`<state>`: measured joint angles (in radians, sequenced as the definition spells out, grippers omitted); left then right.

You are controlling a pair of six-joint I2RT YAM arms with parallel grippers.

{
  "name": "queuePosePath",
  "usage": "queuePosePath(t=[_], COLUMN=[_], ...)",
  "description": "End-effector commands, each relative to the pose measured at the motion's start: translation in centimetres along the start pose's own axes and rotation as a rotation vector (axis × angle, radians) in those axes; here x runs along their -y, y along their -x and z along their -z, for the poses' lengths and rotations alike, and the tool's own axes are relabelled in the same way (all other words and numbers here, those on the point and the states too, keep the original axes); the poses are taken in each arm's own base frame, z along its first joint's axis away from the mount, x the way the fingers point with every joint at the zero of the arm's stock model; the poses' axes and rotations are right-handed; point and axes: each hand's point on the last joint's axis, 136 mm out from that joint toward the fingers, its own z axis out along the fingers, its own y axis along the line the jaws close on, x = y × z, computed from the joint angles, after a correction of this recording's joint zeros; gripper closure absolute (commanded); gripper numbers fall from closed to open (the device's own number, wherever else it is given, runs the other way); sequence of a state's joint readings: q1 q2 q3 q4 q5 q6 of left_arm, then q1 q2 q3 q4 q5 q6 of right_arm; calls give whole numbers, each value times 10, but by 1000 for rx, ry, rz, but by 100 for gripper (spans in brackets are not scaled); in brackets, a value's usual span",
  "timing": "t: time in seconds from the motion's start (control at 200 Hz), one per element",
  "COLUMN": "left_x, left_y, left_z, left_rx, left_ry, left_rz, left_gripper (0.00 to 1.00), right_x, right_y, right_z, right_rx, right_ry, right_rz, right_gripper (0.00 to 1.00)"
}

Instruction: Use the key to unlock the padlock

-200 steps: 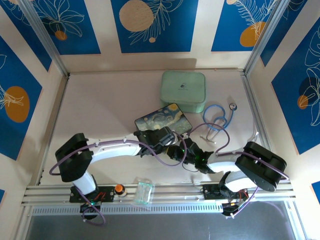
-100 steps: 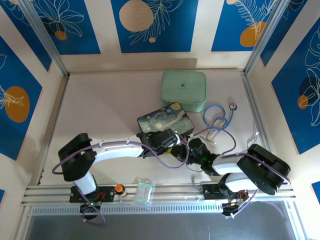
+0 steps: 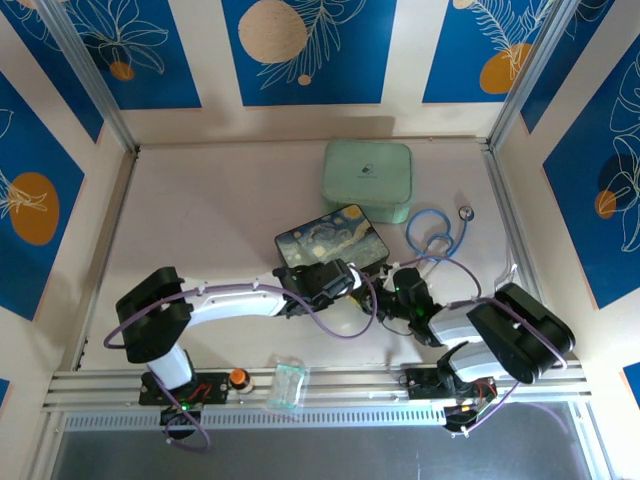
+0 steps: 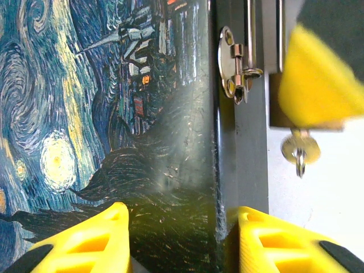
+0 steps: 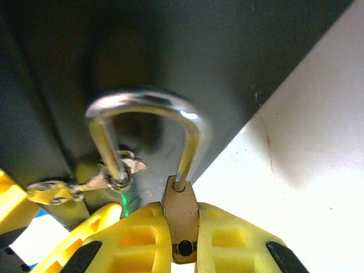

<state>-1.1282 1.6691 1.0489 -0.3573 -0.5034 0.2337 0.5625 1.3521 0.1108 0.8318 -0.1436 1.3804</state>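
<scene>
Padlock [image 5: 181,222] on hasp [image 4: 234,65] of tin [image 4: 85,114], key [image 4: 300,149] inside

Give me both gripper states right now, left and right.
Left gripper: closed on the edge of the starry-night tin.
Right gripper: closed on the padlock, gripping its brass body.
</scene>
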Motion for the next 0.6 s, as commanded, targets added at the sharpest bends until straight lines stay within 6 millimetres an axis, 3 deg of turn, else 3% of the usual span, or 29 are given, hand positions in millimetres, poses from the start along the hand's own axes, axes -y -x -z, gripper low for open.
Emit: queuePosePath(t=[0.0, 0.155, 0.27, 0.415, 0.595], left_x=[36, 36, 25, 8, -20], left_y=[-67, -67, -67, -69, -73], left_z=[-19, -19, -20, -23, -20], left_rx=[-210, -205, -228, -258, -260], left_ry=[-113, -110, -64, -31, 43], left_rz=[-65, -37, -7, 61, 132], left_gripper=[69, 69, 69, 68, 54], right_x=[-3, -18, -9, 3, 5], right_y=[9, 15, 10, -10, -41], right_z=[12, 20, 23, 28, 13], right_rx=[26, 12, -20, -143, -332], right_ry=[11, 34, -67, -158, -173], right_rz=[-17, -34, 0, 67, 131], right_gripper=[100, 100, 100, 100, 100])
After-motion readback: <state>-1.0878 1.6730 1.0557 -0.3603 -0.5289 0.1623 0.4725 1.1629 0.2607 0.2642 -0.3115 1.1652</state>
